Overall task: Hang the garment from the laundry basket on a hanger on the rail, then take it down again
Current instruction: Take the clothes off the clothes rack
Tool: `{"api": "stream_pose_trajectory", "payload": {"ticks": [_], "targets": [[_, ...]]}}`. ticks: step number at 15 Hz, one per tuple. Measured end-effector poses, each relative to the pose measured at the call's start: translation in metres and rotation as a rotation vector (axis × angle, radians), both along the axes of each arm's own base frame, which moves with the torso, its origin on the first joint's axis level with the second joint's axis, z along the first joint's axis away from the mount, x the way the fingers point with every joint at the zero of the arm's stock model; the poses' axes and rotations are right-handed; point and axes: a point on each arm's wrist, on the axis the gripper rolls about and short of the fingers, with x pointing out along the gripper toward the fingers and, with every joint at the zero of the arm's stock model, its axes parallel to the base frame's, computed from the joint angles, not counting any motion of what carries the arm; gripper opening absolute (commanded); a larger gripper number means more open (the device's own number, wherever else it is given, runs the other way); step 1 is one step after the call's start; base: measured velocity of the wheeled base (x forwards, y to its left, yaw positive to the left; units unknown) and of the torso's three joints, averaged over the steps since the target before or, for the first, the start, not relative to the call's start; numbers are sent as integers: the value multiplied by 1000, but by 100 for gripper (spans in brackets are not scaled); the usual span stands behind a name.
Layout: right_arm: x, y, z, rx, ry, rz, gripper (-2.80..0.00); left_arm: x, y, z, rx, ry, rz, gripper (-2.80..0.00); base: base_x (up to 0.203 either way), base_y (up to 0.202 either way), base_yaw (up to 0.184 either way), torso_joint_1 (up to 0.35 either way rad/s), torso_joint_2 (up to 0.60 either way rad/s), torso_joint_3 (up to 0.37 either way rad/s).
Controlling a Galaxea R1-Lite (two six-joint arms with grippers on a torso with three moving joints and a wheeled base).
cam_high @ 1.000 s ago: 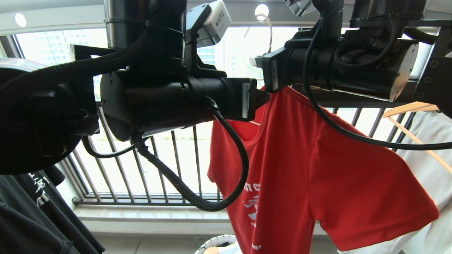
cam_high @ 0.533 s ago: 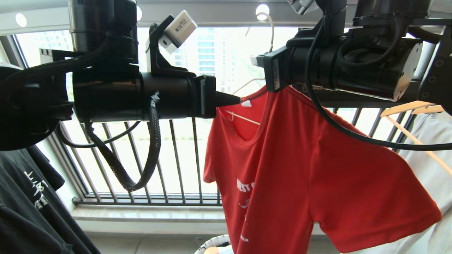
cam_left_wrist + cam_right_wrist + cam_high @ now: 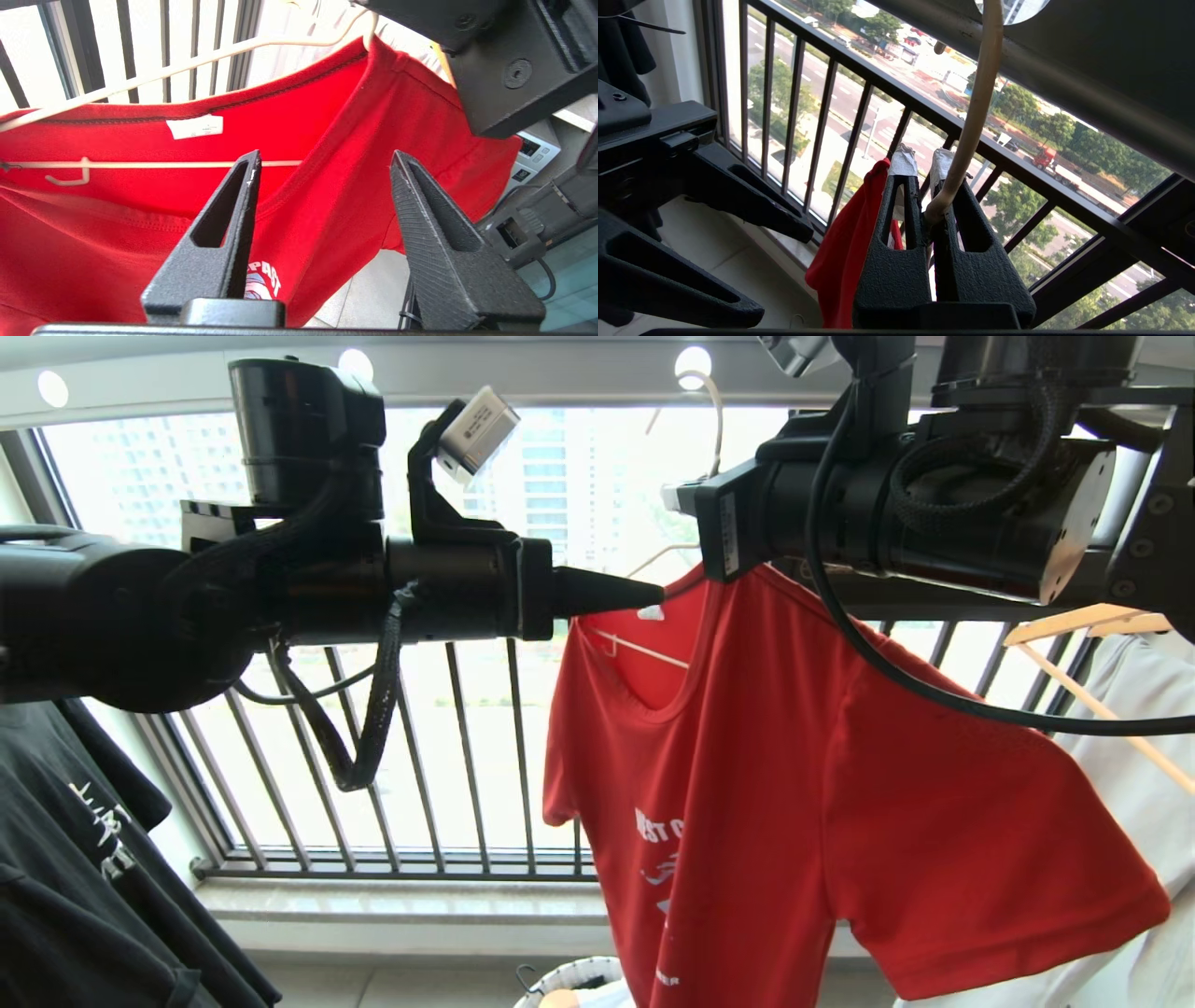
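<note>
We find the red printed T-shirt [image 3: 794, 784] half-seated on the cream wire hanger [image 3: 187, 65]; right gripper [image 3: 924, 161] pinches its neck, left gripper [image 3: 322, 158] spread alongside.

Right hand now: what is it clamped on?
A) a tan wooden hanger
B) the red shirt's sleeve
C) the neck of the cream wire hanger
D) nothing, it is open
C. In the right wrist view the right hand is shut on the hanger at the foot of its neck, and the neck runs up from there to the rail; the red shirt only hangs beside the fingers.
</note>
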Motion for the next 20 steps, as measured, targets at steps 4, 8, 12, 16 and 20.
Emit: {"api": "stream_pose_trajectory", "payload": {"ticks": [4,8,12,16,20], "targets": [[0,0,1,2,-2,0,-280,19,-12,-13,-3,-6,-10,0,0,0,0,0,0,0],[0,0,2,4,-5,0,-280,16,-32,-23,7,12,-73,0,0,0,0,0,0,0],[0,0,2,5,-7,0,-280,9,-44,-24,-1,-1,-113,0,0,0,0,0,0,0],[0,0,2,6,-7,0,-280,13,-52,-25,-40,-54,-122,0,0,0,0,0,0,0],[0,0,2,5,-7,0,-280,14,-54,-29,-49,-70,-127,-280,0,0,0,0,0,0]]}}
